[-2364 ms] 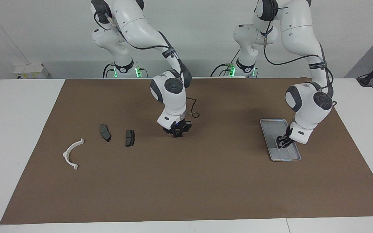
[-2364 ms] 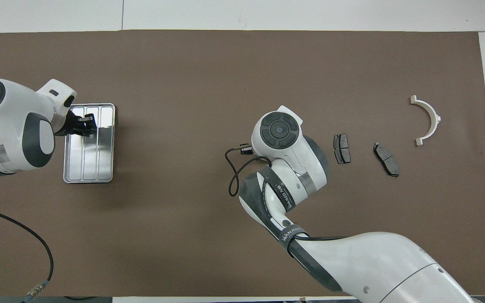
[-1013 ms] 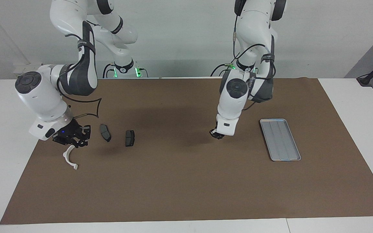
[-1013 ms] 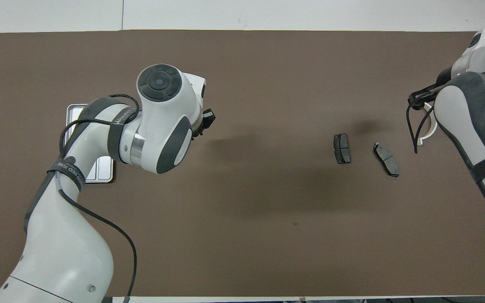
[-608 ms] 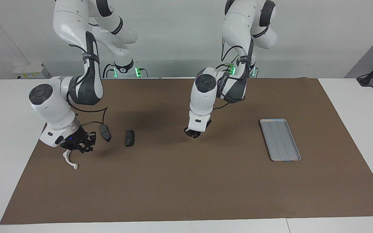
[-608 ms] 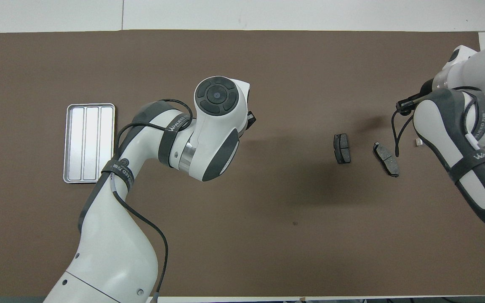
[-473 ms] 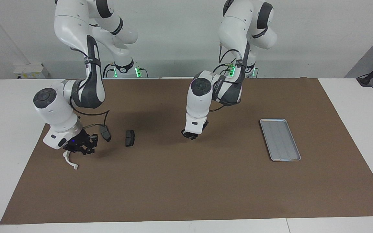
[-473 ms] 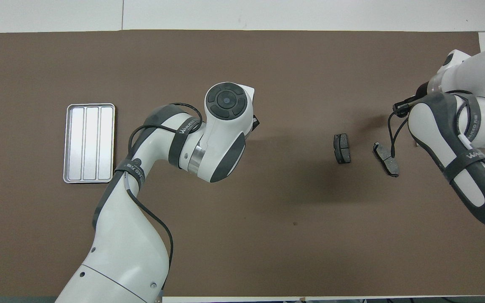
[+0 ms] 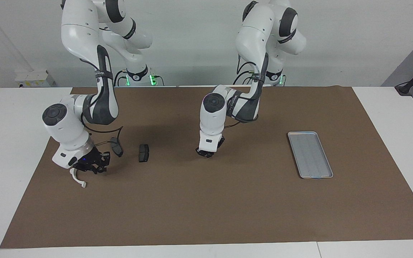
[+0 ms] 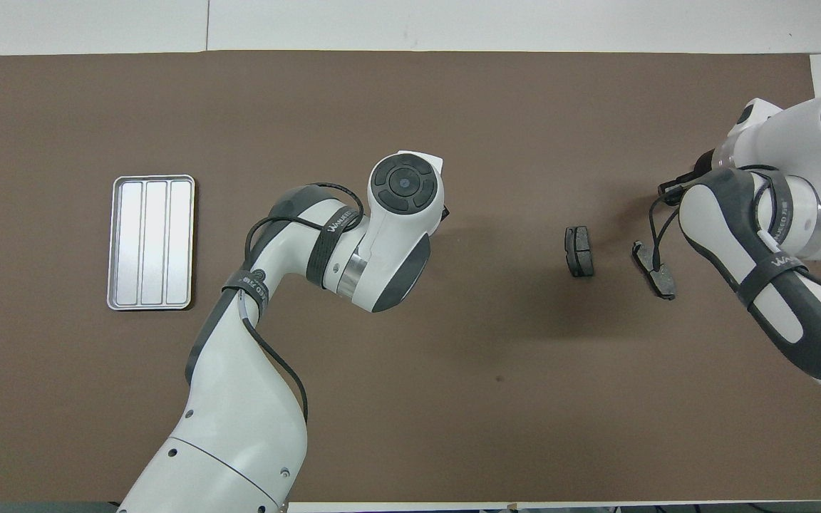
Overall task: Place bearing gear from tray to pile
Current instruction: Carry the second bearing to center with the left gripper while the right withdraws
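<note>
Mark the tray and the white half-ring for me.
tray (image 9: 310, 154), facing view, middle of its ridged floor.
white half-ring (image 9: 78, 181), facing view, the curved end showing below the right arm's hand.

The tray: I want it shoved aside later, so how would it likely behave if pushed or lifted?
The tray looks like thin sheet metal, so probably light and stiff. It lies flat on the brown mat, so a push should slide it rather than tip it. Its low raised rim gives fingers little to pinch, and bare metal may slip.

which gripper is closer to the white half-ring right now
Right. The right gripper hangs just over the white half-ring, at the right arm's end of the mat. The left gripper is over mid-mat, past both dark pads.
</note>
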You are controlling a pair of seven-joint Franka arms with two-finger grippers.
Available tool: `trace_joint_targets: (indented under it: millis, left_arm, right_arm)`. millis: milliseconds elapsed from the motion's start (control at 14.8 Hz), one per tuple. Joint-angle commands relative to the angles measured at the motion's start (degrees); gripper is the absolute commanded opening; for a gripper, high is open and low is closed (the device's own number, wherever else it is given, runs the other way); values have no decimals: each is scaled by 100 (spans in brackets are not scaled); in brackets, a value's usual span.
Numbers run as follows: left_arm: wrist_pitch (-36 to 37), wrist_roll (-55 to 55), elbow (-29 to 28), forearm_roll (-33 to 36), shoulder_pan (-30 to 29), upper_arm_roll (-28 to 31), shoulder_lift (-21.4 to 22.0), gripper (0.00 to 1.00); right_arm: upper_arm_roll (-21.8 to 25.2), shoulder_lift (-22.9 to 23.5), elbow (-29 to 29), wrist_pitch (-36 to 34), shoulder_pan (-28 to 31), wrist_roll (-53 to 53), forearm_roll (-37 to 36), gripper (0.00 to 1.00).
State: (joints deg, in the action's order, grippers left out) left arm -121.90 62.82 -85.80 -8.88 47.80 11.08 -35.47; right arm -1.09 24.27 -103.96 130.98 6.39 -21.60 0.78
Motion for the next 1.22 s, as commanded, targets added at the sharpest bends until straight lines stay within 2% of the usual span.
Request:
trace_joint_targets:
  millis: [0, 608, 675, 810, 878, 945, 1013, 1081, 1148]
  left_arm:
    - [-254, 194, -86, -79, 80, 78, -48, 6]
    - [-466, 204, -271, -79, 89, 70, -30, 12]
    - [-483, 213, -288, -71, 89, 70, -30, 12]
    - [-527, 213, -324, -79, 89, 70, -30, 14]
    - [-545, 222, -341, -79, 89, 70, -30, 26]
    - [-545, 256, -341, -79, 89, 70, -21, 49]
    - [-519, 300, -333, -71, 89, 78, -21, 87]
    - [-466, 309, -315, -79, 89, 96, -21, 100]
    - [-396, 310, -289, -79, 80, 113, -21, 100]
  right_arm:
    - [-76, 43, -81, 173, 90, -161, 54, 0]
    - [-84, 131, -169, 306, 64, -125, 54, 0]
    - [-84, 122, -160, 279, 55, -134, 54, 10]
    - [-84, 35, -142, 183, 3, -90, 54, 77]
    - [-93, -35, -116, 61, -6, -73, 54, 88]
    - [-111, -114, -81, -106, -6, 32, 63, 91]
    - [-137, -202, -72, -177, -32, 207, 63, 91]
    - [-129, -273, -72, -178, -111, 287, 63, 91]
    - [-128, -317, -72, -187, -138, 305, 63, 91]
